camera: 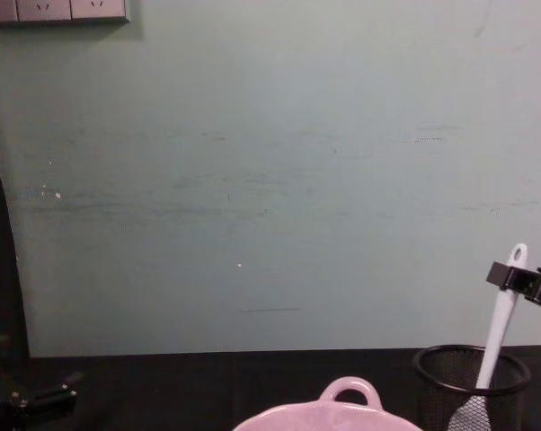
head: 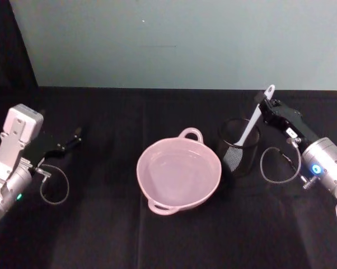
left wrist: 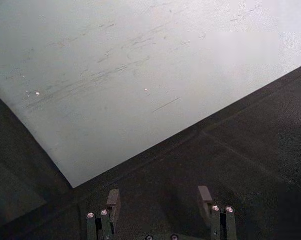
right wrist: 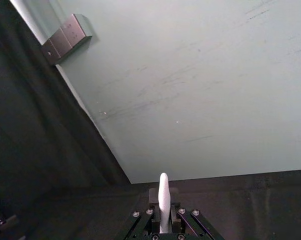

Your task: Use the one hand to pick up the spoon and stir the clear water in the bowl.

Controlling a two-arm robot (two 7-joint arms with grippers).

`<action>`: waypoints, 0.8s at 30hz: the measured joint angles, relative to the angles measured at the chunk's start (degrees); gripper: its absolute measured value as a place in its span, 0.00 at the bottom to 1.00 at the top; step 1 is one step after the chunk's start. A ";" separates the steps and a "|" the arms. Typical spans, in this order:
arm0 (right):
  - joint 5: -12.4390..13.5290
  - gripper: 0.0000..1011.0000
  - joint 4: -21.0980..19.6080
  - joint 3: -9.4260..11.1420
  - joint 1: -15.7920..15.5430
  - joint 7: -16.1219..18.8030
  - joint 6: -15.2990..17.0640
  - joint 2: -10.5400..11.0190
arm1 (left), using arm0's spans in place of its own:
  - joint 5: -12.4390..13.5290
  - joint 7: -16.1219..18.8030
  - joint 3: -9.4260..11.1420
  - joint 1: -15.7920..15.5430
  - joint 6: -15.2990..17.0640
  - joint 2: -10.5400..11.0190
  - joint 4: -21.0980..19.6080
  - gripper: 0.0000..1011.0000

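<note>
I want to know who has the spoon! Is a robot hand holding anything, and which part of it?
The right gripper holds the spoon near the top of its handle; its blade sits in the mesh cup. The left gripper holds nothing.

No text, label or number (on anything) is legible.

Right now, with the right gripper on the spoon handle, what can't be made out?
- Slim white translucent spoon: blade behind the black wire-mesh cup, head view.
- Pale pink round bowl: cut off by the chest view's bottom edge.
- Right gripper: the wrist view's bottom edge cuts it.
</note>
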 joint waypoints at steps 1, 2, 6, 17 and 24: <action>0.09 0.11 0.13 -0.03 0.01 0.00 -0.09 0.02 | 0.00 0.00 0.00 0.00 0.00 0.00 0.00 1.00; 0.18 0.11 0.26 -0.04 0.01 0.00 -0.18 0.05 | 0.00 0.00 0.00 0.00 0.00 0.00 0.00 1.00; 0.66 0.19 0.63 0.05 -0.20 -0.26 -0.54 0.18 | 0.00 0.00 0.00 0.00 0.00 0.00 0.00 1.00; 1.53 0.52 0.35 1.52 -2.15 -1.97 -0.68 1.31 | 0.00 0.00 0.00 0.00 0.00 0.00 0.00 1.00; 1.80 0.77 0.09 1.86 -3.36 -2.69 -0.67 1.52 | 0.00 0.00 0.00 0.00 0.00 0.00 0.00 1.00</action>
